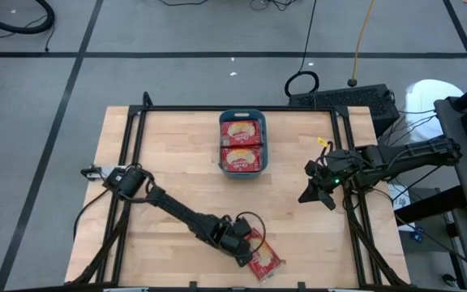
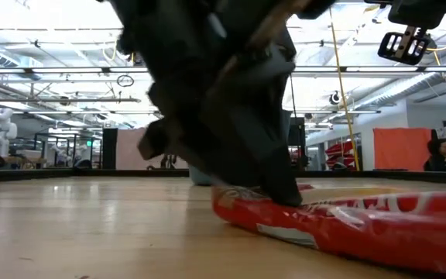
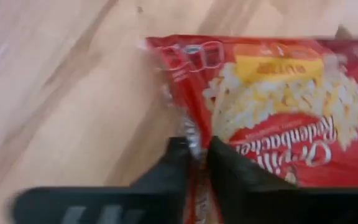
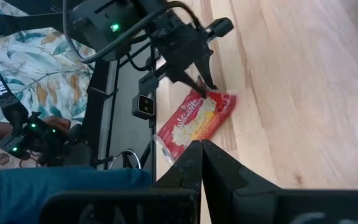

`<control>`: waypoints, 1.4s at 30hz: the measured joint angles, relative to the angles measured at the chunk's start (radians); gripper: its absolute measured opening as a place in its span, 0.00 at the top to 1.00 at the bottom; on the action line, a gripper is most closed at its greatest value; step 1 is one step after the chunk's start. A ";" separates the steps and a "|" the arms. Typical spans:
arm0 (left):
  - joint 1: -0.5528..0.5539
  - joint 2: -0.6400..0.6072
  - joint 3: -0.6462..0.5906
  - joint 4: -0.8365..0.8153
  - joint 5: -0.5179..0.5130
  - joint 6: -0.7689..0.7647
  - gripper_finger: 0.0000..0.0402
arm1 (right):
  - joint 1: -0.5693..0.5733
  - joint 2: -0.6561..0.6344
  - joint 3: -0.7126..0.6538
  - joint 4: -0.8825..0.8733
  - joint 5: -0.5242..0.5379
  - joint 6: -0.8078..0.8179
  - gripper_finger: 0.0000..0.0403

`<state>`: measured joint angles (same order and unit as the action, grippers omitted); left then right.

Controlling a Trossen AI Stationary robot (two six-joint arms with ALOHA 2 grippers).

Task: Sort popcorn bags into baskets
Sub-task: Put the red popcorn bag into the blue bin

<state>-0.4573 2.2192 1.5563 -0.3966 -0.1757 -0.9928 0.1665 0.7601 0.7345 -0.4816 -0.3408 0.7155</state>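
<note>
Dark arms — black wedge fingers (image 3: 229, 171).

The wooden table (image 1: 177, 162) lies bare across its middle and left. The teal bin (image 1: 242, 143) with 2 red bags inside blocks the far centre. At the near edge, the left arm (image 1: 177, 212) slants across, its gripper (image 1: 248, 253) pinching a popcorn bag (image 1: 266, 259). The right gripper (image 1: 314, 193) hovers by the right edge.

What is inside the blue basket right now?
The blue basket holds two red popcorn bags lying flat, picture side up, one behind the other. They cover the floor, so anything underneath them cannot be seen.
</note>
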 joint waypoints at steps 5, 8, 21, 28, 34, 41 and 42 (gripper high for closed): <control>0.059 -0.013 0.002 0.013 0.047 -0.020 0.97 | 0.000 0.000 0.000 -0.001 0.000 -0.002 1.00; 0.094 -0.052 0.003 -0.002 0.015 -0.010 0.99 | 0.000 0.000 0.000 -0.002 -0.001 -0.002 1.00; 0.194 -0.276 0.005 -0.050 -0.127 -0.090 1.00 | 0.035 -0.032 0.037 -0.060 0.178 -0.016 0.99; 0.220 -0.357 0.005 0.053 -0.174 -0.137 1.00 | 0.124 -0.014 0.203 -0.242 0.346 -0.086 0.92; 0.261 -0.401 0.006 0.203 -0.178 -0.201 1.00 | 0.240 0.017 0.354 -0.273 0.451 -0.392 0.83; 0.311 -0.455 0.007 0.370 -0.185 -0.195 1.00 | 0.336 0.021 0.472 -0.292 0.501 -0.622 0.64; 0.316 -0.463 0.007 0.386 -0.185 -0.191 1.00 | 0.346 0.027 0.488 -0.309 0.517 -0.643 0.60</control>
<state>-0.1418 1.7560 1.5635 -0.0104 -0.3607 -1.1840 0.5122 0.7867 1.2222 -0.7905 0.1766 0.0723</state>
